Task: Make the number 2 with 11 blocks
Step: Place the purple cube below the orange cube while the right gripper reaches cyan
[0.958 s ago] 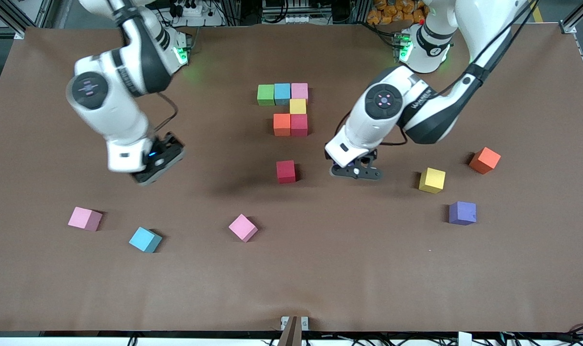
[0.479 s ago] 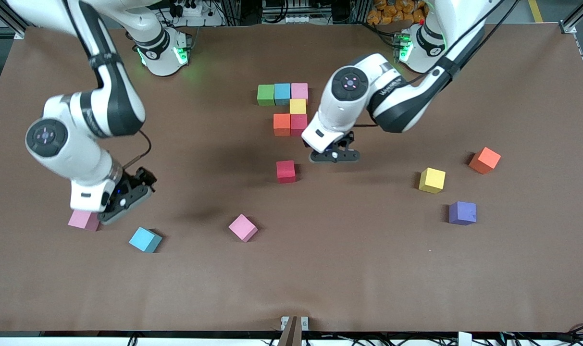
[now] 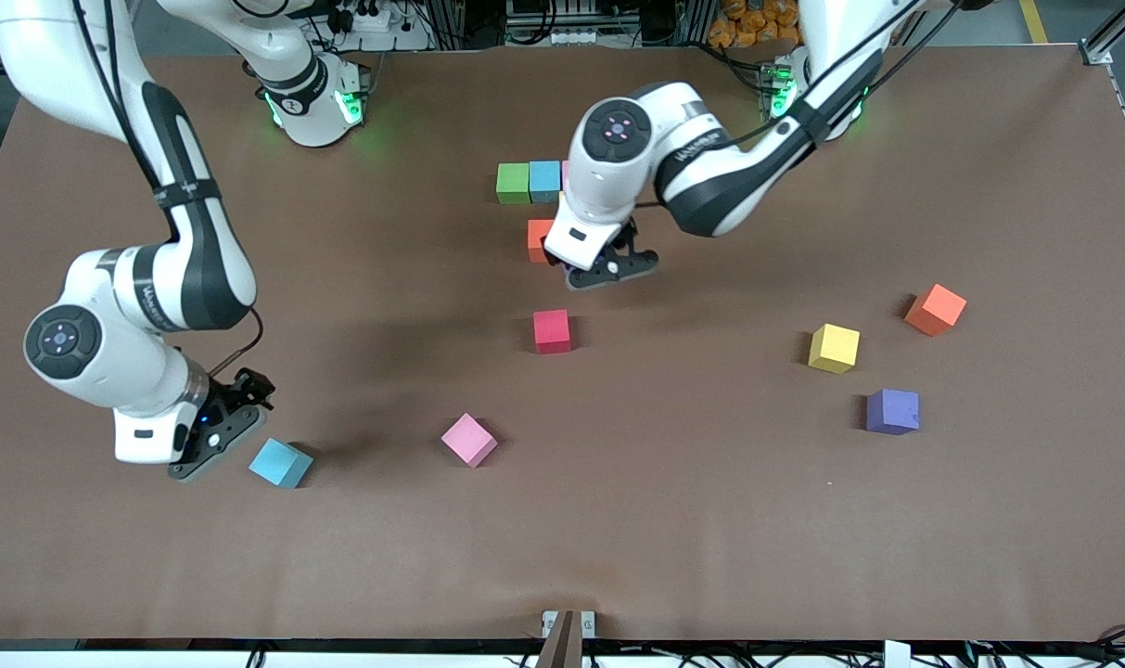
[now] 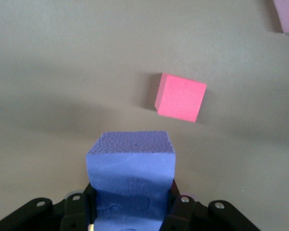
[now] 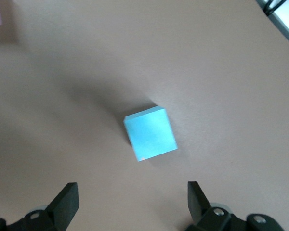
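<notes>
The number 2 stands partly built of blocks: a green cube [image 3: 513, 183], a light blue cube [image 3: 544, 180] and an orange cube [image 3: 535, 239] show, and the left arm hides the other cubes. My left gripper [image 3: 602, 269] [image 4: 130, 211] is shut on a purple block [image 4: 131, 166], over the table at the figure's camera-side edge. A loose red block [image 3: 552, 331] [image 4: 180, 97] lies nearer the camera. My right gripper [image 3: 211, 442] [image 5: 131, 202] is open, well above the table near a loose light blue block [image 3: 280, 463] [image 5: 151, 133], with nothing between its fingers.
Loose on the table: a pink block [image 3: 469, 440] toward the camera, and a yellow block [image 3: 833, 348], an orange block [image 3: 935, 309] and a purple block [image 3: 892, 411] toward the left arm's end. Both arm bases stand along the table's edge farthest from the camera.
The left gripper carried the purple block from beside the loose red block to the figure's edge. The right arm swung down toward the light blue block and now covers a pink block.
</notes>
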